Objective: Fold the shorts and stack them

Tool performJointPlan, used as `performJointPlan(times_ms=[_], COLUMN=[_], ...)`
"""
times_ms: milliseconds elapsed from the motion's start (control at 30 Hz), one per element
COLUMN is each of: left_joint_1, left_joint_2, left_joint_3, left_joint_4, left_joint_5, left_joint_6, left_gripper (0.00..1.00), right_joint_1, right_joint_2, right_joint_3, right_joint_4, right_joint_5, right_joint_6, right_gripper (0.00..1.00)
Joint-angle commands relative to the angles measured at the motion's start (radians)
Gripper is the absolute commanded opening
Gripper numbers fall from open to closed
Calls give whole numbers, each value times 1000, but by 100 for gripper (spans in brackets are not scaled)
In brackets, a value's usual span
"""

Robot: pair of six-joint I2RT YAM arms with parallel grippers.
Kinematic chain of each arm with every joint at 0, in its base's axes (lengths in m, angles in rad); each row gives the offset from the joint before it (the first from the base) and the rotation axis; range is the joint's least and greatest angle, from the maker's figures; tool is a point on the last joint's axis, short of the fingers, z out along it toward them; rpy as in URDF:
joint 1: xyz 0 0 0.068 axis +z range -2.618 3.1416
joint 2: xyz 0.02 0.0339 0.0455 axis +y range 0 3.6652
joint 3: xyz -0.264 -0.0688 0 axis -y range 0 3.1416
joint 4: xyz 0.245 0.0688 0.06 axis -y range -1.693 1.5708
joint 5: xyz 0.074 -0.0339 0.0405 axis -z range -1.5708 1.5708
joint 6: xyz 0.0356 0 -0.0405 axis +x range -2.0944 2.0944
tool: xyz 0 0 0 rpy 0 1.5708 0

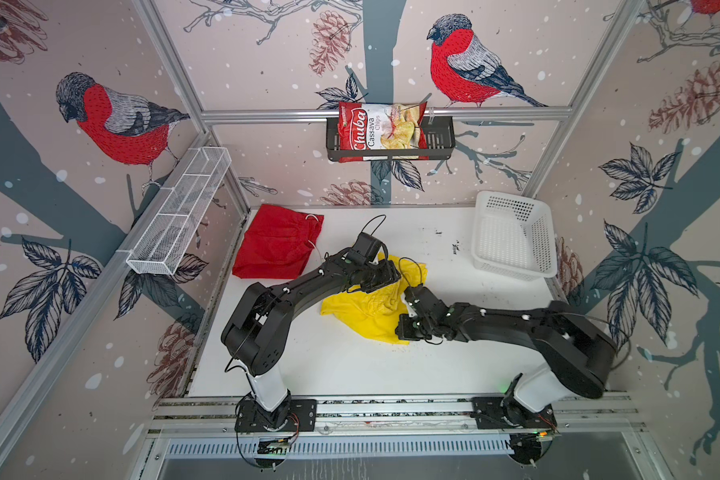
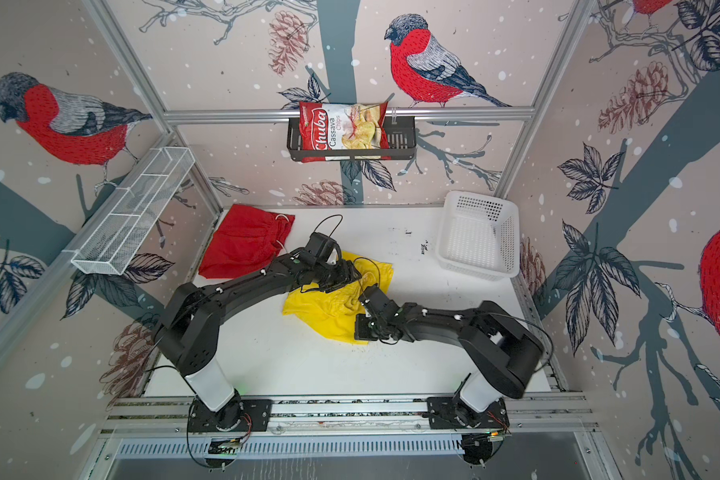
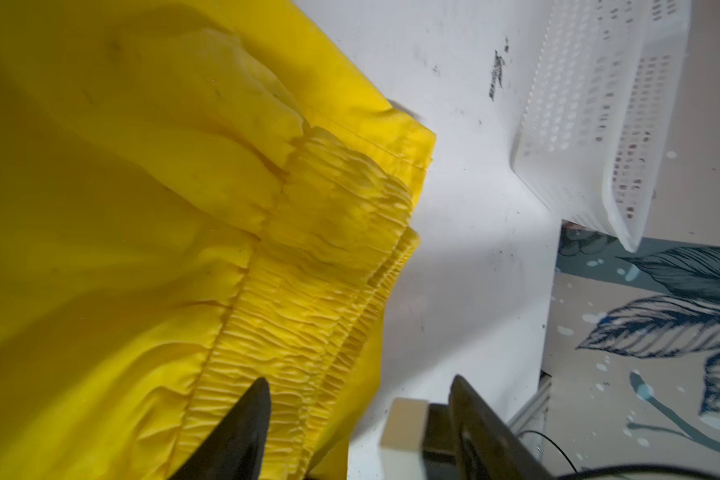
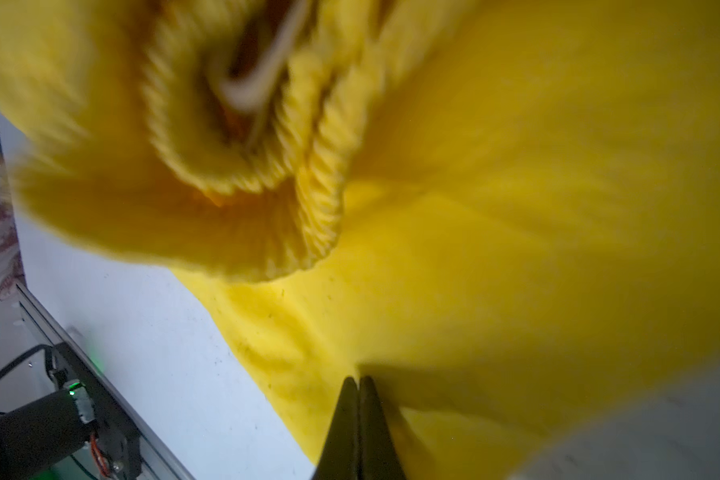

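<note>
yellow shorts point(image 4: 495, 249) heaped on the white table point(image 4: 142, 332), elastic waistband point(image 4: 321, 195) bunched and blurred, pale drawstring point(image 4: 258, 79) in its folds, right gripper point(image 4: 358, 380) pinched together against the cloth, metal rail point(image 4: 42, 316) at the table's edge

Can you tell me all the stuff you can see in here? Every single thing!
Yellow shorts: one, bright yellow, crumpled in the middle of the table.
Red shorts: one, red, lying at the table's back left corner.
Basket: one, white plastic with holes, back right of the table.
Chips bag: one, red and white, in the rack.
Rack: one, black, on the back wall rail.
Wire shelf: one, white, on the left wall.
Table: one, white.
Left arm: one, black, reaching from the front left.
Right arm: one, black, reaching from the front right.
Left gripper: one, black, open over the yellow waistband.
Right gripper: one, black, shut, tips at the yellow cloth.
</note>
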Motion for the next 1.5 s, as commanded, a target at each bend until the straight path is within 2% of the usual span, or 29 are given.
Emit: performJointPlan(times_ms=[0, 100, 200, 300, 433, 567, 667, 1067, 1133, 1233, 1333, 1367, 1433, 1467], left_joint_1=[-1, -1, -5, -23, -94, -157, -176, -231, -234, -234, -234, -234, -235, -235], left_joint_2=[-43, -81, -106, -113, -73, -13, 35, 251, 289, 331, 353, 355, 351, 341], left_joint_3=[-14, 31, 68, 71, 97, 106, 112, 283, 309, 333, 345, 350, 362, 367], left_joint_4=[184, 69, -113, -194, -264, -285, -276, -379, -400, -415, -412, -415, -422, -424], left_joint_5=[156, 76, -105, -197, -301, -389, -423, -601, -615, -620, -618, -619, -621, -625], left_joint_6=[-10, 75, 183, 254, 339, 383, 385, 431, 428, 417, 406, 402, 396, 392], left_gripper=[67, 65, 65, 70, 77, 83, 83, 81, 77, 61, 33, 20, 3, 0], right_joint_1=[-112, -241, -323, -413, -504, -498, -483, -479, -478, -476, -472, -472, -469, -466], right_joint_2=[-143, -282, -332, -298, -140, -5, 68, 388, 408, 447, 472, 475, 474, 474], right_joint_3=[-44, -44, -31, -15, 56, 99, 144, 301, 326, 362, 376, 376, 373, 374], right_joint_4=[-72, -128, -116, -78, -101, -34, -27, -31, -48, -81, -94, -92, -93, -92], right_joint_5=[9, -14, -52, -154, -260, -355, -351, -404, -400, -381, -379, -377, -369, -365], right_joint_6=[-14, -59, -105, -128, -167, -171, -188, -239, -239, -237, -237, -236, -233, -230], right_gripper=[5, 26, 38, 39, 35, 23, 16, 4, 5, 4, 1, 1, 1, 1])
